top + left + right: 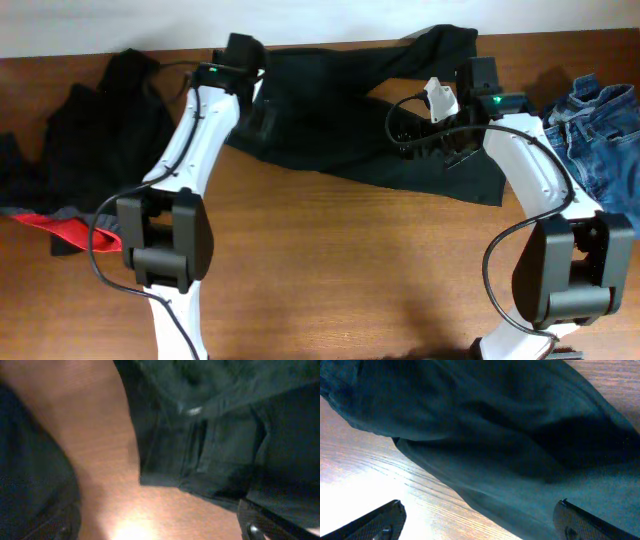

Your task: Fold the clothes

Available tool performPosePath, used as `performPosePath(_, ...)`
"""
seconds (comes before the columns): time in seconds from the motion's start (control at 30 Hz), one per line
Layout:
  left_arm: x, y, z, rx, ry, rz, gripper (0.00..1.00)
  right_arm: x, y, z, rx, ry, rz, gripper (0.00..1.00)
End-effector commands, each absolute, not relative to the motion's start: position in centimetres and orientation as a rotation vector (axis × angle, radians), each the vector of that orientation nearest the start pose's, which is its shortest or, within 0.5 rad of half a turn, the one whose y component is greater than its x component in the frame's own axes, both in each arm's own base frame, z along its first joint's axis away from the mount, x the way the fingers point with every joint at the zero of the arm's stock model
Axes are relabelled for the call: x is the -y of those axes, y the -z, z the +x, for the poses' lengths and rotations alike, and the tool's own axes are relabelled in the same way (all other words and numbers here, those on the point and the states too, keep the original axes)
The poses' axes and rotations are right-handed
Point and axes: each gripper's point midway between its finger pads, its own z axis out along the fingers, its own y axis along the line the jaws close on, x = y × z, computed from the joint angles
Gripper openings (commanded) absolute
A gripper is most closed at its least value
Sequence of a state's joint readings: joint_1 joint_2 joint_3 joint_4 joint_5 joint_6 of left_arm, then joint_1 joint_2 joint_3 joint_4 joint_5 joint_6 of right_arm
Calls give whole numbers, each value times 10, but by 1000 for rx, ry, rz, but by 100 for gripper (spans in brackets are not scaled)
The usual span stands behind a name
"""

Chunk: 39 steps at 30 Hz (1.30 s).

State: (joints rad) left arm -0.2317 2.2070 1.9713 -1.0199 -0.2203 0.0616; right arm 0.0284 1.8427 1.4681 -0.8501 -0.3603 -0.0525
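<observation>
Wooden table (330,250) bears limp black trousers (330,110); your left gripper (157,527) and right gripper (480,522) gape empty. Pinch an edge and expect sagging.

The long black trousers (340,110) lie unfolded and rumpled across the far middle of the table, 1 end spreading flat toward the right. A second black garment (95,125) sits crumpled in a heap at the far left. Just in front of it, a piece with a red-and-grey edge (70,232) lies at the left border. The blue denim jeans (600,130) lie bunched at the right edge.
</observation>
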Motion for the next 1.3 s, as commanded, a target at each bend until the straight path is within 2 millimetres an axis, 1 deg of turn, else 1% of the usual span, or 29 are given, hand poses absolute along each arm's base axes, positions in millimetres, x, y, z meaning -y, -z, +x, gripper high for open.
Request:
performPosePath(0.0, 77, -106, 495, -2783, -51, 217, 96, -71, -119, 422, -2727, -482, -201, 99)
performPosePath(0.07, 77, -99, 494, -2791, -22, 217, 93, -71, -119, 422, -2727, -483, -201, 99)
performPosePath(0.2, 83, -77, 491, -2807, 28, 227, 89, -71, -119, 421, -2735, -484, -200, 99)
performPosePath(0.23, 83, -69, 494, -2798, 28, 229, 83, -71, -119, 421, -2736, -484, -199, 99)
performPosePath(0.3, 87, -62, 499, -2773, 45, 275, 77, -71, -119, 420, -2738, -485, -199, 99)
performPosePath(0.37, 90, -58, 505, -2748, 57, 294, 67, -71, -118, 420, -2739, -485, -199, 99)
performPosePath(0.4, 91, -56, 506, -2744, 57, 295, 64, -71, -118, 420, -2739, -485, -199, 99)
performPosePath(0.43, 91, -53, 508, -2738, 57, 294, 63, -71, -118, 419, -2741, -485, -198, 99)
performPosePath(0.57, 88, -39, 513, -2733, 37, 286, 63, -71, -118, 418, -2746, -486, -198, 99)
performPosePath(0.63, 88, -29, 514, -2743, 36, 287, 61, -71, -118, 418, -2746, -486, -197, 99)
performPosePath(0.7, 89, -11, 514, -2765, 36, 290, 50, -71, -118, 418, -2747, -487, -197, 99)
performPosePath(0.73, 88, -2, 514, -2778, 34, 292, 41, -71, -118, 418, -2749, -487, -197, 99)
performPosePath(0.77, 88, 1, 514, -2783, 34, 292, 34, -71, -117, 417, -2749, -487, -197, 99)
performPosePath(0.87, 89, 15, 511, -2807, 37, 294, 5, -71, -117, 417, -2751, -487, -197, 99)
performPosePath(0.9, 89, 19, 509, -2820, 45, 297, 1, -71, -117, 417, -2750, -487, -197, 99)
performPosePath(0.97, 89, 20, 504, -2839, 45, 299, 1, -71, -117, 417, -2749, -487, -197, 99)
performPosePath(1.07, 86, 24, 489, -2904, 39, 305, 1, -71, -117, 417, -2750, -487, -197, 99)
performPosePath(1.1, 84, 26, 480, -2941, 36, 309, 1, -70, -117, 417, -2750, -487, -197, 99)
performPosePath(1.13, 81, 29, 461, -3020, 29, 315, 1, -70, -117, 418, -2749, -486, -197, 99)
performPosePath(1.23, 76, 30, 432, -3141, 18, 320, 1, -71, -117, 417, -2750, -487, -197, 99)
performPosePath(1.27, 75, 30, 426, -3167, 15, 315, 1, -70, -117, 417, -2752, -487, -197, 99)
